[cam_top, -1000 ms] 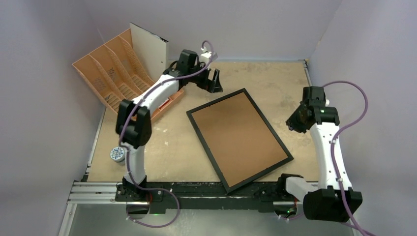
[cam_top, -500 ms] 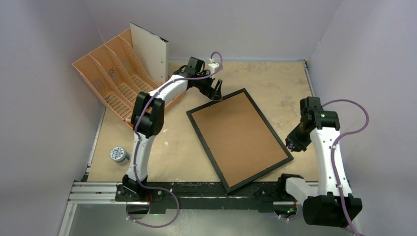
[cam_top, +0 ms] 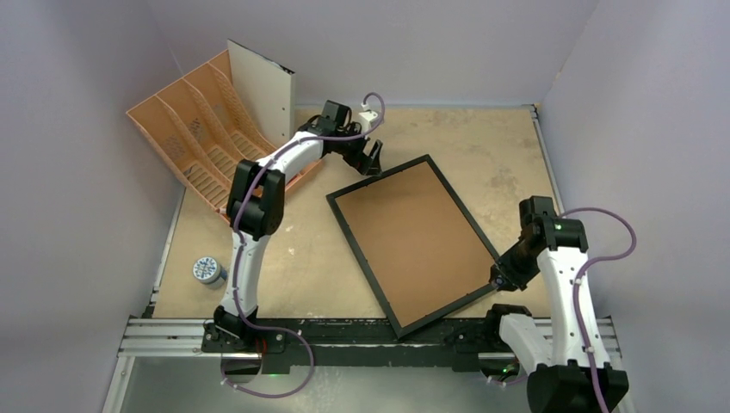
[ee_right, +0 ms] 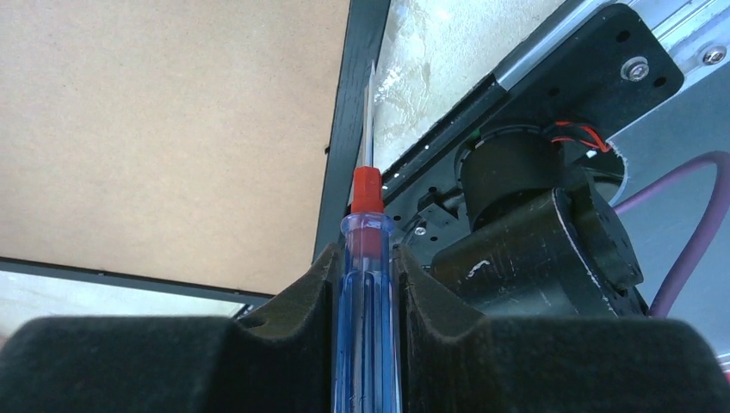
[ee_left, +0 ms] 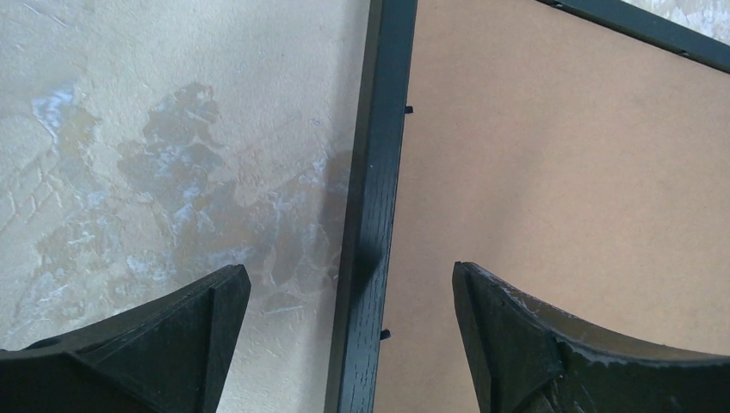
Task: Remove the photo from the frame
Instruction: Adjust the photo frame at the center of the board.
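Pale lilac walls box it all in: left wall [cam_top: 77, 215] at 9 o'clock, back wall [cam_top: 430, 43] at 12, right wall [cam_top: 654, 103] at 3. In the centre is a tan tabletop [cam_top: 482, 142], mottled and scuffed, with whitish worn patches showing up close in the left wrist view. Along 6 o'clock runs an aluminium rail [cam_top: 163, 335]. At 10 o'clock sits an orange file organiser [cam_top: 185, 129], a white sheet [cam_top: 262, 90] upright at its right end. The light is soft and even, the shadows faint.

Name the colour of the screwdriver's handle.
The screwdriver handle: clear blue, red collar; clearest in right wrist view.
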You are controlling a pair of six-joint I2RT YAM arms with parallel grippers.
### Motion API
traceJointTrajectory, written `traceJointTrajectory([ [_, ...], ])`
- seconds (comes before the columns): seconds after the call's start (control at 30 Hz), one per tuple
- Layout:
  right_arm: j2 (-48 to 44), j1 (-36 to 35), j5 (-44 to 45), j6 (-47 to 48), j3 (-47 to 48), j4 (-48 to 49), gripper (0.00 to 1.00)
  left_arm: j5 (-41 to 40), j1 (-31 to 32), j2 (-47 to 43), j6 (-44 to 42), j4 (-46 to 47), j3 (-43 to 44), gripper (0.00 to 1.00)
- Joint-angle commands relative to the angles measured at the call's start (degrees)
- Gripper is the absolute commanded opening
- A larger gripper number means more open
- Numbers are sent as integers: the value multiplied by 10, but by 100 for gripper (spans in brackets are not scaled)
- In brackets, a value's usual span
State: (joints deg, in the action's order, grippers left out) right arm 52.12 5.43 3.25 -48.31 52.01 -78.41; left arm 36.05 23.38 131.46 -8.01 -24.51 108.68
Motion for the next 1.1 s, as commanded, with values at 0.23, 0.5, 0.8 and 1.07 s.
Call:
traceJointTrajectory([
  [0.23, 0, 0, -9, -48, -33, 0, 0, 32, -2, 20, -30, 4, -16, 92],
  [0.5, 13, 0, -32, -35, -50, 67, 0, 29, -3, 28, -31, -17, -29, 91],
  [0.8, 50, 0, -71, -9, -45, 175, 0, 41, -3, 1, -27, -42, -70, 89],
  [1.07, 102, 0, -104, 28, -33, 286, 0, 28, -6, -72, 33, -21, -188, 86],
])
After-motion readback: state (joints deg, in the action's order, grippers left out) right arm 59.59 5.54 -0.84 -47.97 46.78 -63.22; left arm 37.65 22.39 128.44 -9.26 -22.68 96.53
